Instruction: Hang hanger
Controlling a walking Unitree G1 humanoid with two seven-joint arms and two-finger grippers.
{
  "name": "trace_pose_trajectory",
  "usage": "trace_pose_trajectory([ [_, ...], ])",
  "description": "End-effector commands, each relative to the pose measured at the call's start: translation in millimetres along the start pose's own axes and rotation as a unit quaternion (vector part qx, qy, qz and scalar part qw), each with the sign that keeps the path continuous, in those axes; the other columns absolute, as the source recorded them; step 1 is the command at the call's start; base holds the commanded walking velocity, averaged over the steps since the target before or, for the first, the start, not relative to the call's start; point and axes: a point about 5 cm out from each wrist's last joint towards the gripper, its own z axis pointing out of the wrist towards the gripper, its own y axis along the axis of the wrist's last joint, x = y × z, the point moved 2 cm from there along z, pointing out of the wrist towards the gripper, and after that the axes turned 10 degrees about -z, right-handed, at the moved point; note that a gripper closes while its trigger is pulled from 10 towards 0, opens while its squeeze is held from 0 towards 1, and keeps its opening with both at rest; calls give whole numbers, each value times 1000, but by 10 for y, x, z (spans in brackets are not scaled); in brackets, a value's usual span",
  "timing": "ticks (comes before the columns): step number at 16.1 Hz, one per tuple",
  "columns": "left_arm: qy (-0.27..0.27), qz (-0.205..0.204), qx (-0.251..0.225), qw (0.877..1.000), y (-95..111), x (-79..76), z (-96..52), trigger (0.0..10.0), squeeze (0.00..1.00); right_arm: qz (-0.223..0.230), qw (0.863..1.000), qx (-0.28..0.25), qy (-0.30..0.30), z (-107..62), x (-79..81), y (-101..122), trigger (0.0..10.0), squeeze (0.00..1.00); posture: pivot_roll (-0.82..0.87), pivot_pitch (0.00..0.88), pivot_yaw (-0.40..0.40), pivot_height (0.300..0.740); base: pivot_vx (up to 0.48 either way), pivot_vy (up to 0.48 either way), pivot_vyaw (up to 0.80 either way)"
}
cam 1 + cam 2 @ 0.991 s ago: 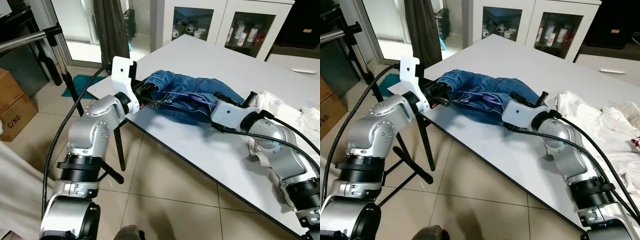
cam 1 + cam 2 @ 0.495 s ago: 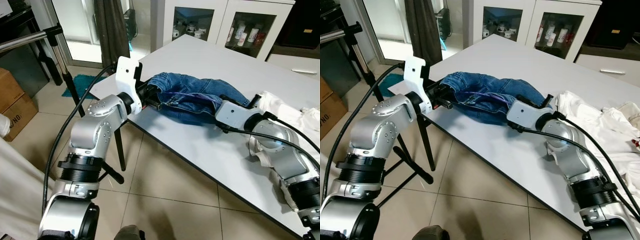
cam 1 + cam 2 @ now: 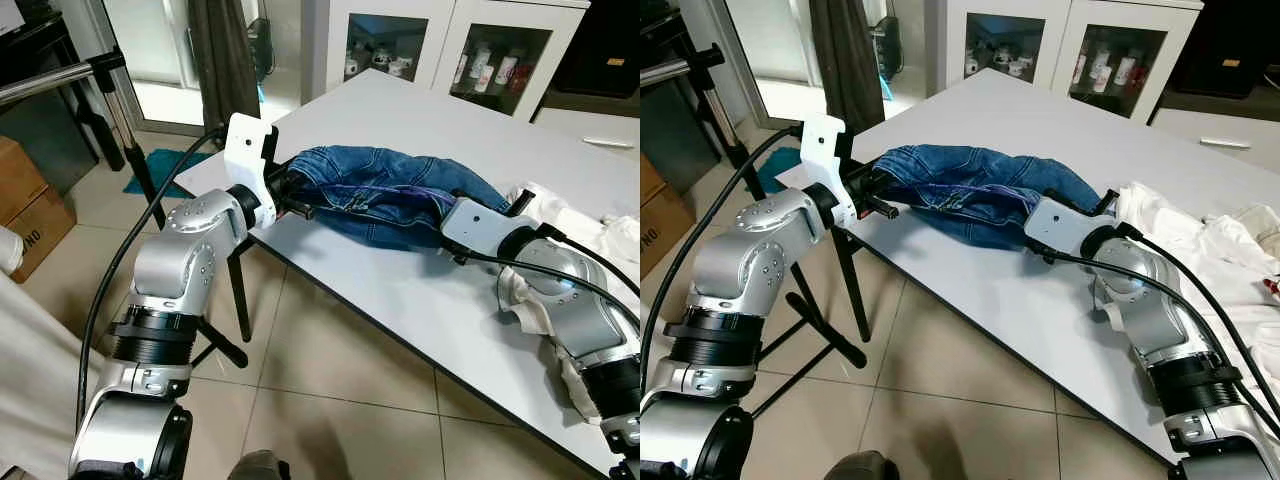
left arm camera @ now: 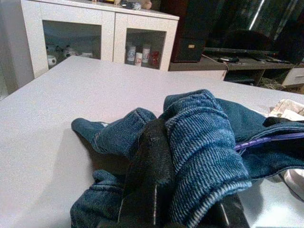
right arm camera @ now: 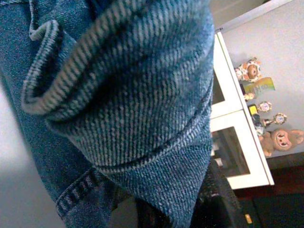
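Jeans (image 3: 385,195) clamped between both end effectors, table (image 3: 400,110)

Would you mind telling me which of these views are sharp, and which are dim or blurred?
Both eye views are bright and sharp across the jeans and table; the left wrist view is dimmer and grainy; the right wrist view shows denim up close, its background soft.

Bright even daylight, sharp head views, dim grainy left wrist view, soft close-up denim

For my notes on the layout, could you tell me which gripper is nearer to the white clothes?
Right. The right gripper is buried in the jeans beside the white clothes; the left gripper is at the jeans' far end.
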Motion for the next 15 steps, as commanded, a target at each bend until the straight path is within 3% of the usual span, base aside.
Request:
trace_pose_trajectory([
  [1,-17,14,-12,1000,89,-73,3,10000,0,5,999,36,-8,-26,-73,-147,10000,0,209,0,-10,740,0,0,0],
  [10,-17,14,-12,1000,89,-73,3,10000,0,5,999,36,-8,-26,-73,-147,10000,0,209,0,-10,740,0,0,0],
  [11,-2,53,-19,998,13,92,-184,10000,0,51,999,-19,-1,-53,-28,-54,10000,0,232,10,-46,740,0,0,0],
  [13,-17,75,-49,996,-97,137,-378,10000,0,100,989,-110,8,-92,88,155,10000,0,213,6,-38,740,0,0,0],
  [15,-6,39,-67,997,-188,149,-334,10000,0,120,986,-114,-17,-68,123,210,10000,0,195,8,-31,740,0,0,0],
])
